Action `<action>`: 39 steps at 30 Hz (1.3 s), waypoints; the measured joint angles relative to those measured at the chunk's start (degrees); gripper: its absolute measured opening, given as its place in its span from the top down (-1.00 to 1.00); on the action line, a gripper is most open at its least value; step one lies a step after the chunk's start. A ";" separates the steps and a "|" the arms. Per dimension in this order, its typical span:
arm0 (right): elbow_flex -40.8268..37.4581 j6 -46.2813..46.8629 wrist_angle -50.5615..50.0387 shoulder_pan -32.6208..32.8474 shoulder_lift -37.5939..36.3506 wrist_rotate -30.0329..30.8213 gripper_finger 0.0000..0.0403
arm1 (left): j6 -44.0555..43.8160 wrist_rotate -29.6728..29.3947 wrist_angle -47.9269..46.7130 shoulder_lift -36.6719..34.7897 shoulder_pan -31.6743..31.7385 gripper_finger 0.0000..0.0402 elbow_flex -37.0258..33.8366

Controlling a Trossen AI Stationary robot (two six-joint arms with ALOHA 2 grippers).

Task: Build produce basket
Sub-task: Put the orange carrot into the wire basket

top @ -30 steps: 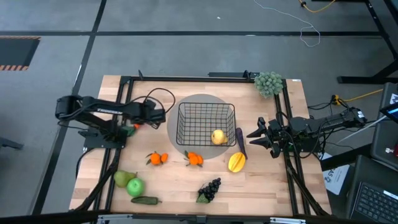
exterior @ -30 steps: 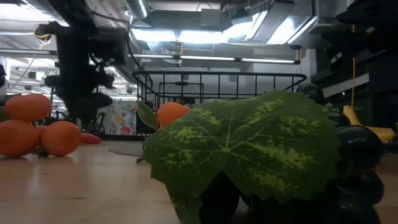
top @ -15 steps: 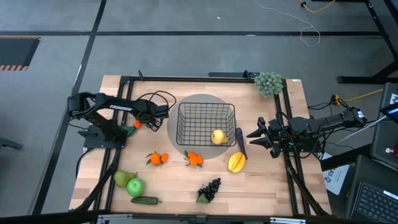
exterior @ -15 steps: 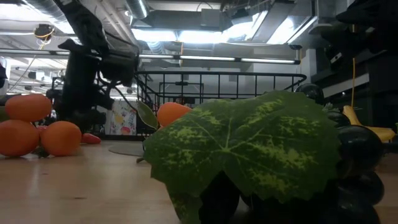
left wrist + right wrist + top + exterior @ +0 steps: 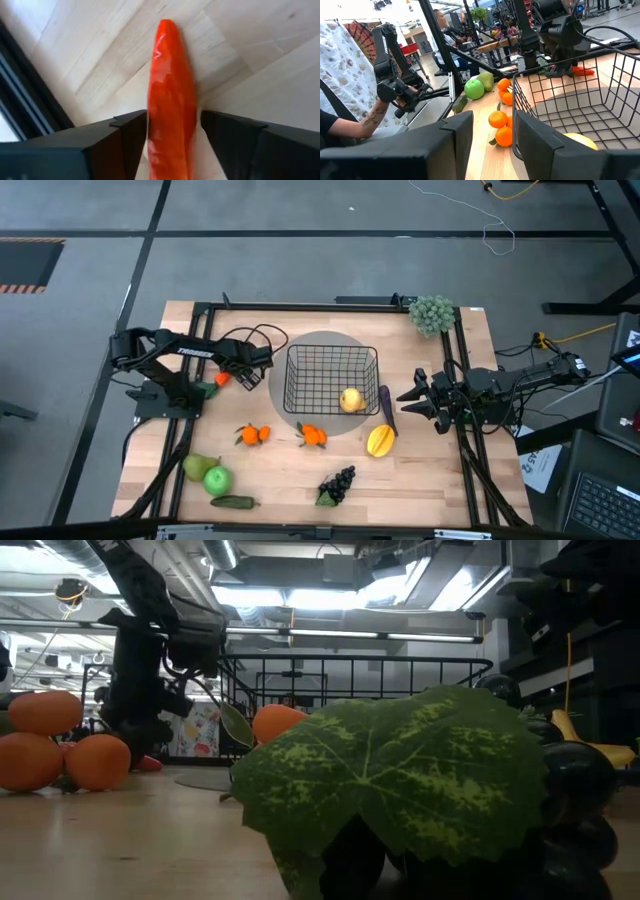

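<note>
- My left claw (image 5: 172, 145) has its fingers apart, one on each side of the red chili pepper, which lies flat on the table (image 5: 420, 480) near its left edge, just left of the basket (image 5: 331, 377).
- I cannot tell from the wrist view whether my pads already touch the pepper; it fills nearly the whole gap, so I judge there is little slack.
- To do this well, I should close squarely across the thick part, keep the fingers low to the wood so the slick skin does not squirt out, and lift straight up before swinging right toward the basket rim.
- My right claw (image 5: 492, 145) waits at the right side of the table with its fingers apart and nothing between them.
- The basket sits on a grey disc (image 5: 282, 370) and already holds a yellow fruit (image 5: 350, 400).
- Oranges (image 5: 253, 434), pear (image 5: 194, 468), green apple (image 5: 217, 480), cucumber (image 5: 233, 502), grapes (image 5: 340, 482) and eggplant (image 5: 386, 408) lie on the wood outside it.
- From above, my own arm covers most of the pepper; only a sliver shows.
- In the low view a large grape leaf (image 5: 400, 780) blocks much of the table, and the pepper's near end is cut off in my wrist view.
</note>
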 joint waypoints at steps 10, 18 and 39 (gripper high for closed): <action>0.00 0.00 -0.02 0.00 0.00 0.00 0.31 | -1.73 1.68 -0.25 -0.04 1.07 0.81 0.69; 0.00 0.00 -0.15 0.00 0.00 -0.02 0.31 | -1.78 1.42 -0.01 -2.59 -0.78 0.81 3.78; 0.00 1.31 -0.28 0.00 0.02 -0.04 0.31 | 0.11 -23.60 -6.33 -7.22 -21.41 0.81 20.36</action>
